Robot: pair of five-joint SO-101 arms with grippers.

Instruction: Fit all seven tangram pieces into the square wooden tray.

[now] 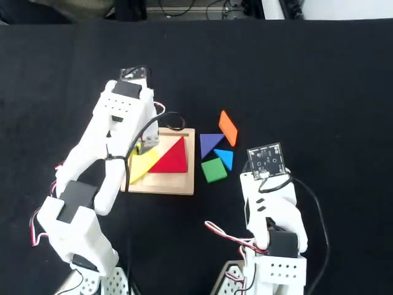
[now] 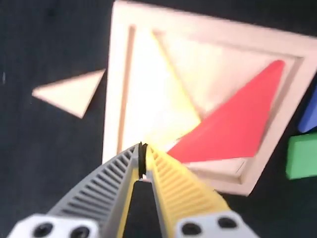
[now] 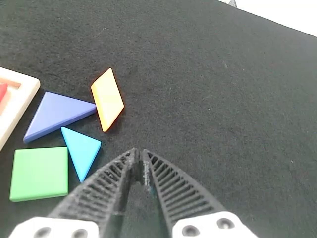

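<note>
Left jaws closed, empty, over the yellow triangle (image 2: 158, 104) in the tray (image 1: 161, 187), centre-left of frame. Right jaws closed, empty, above the tabletop (image 3: 223, 74) near the green square (image 3: 38, 173).

A black-clothed table (image 1: 325, 80) fills the scene, with dark cables (image 1: 216, 8) lying beyond its far edge.

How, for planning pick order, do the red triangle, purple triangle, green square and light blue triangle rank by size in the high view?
Largest: red triangle.
Next: purple triangle and green square, about alike.
Smallest: light blue triangle.
</note>
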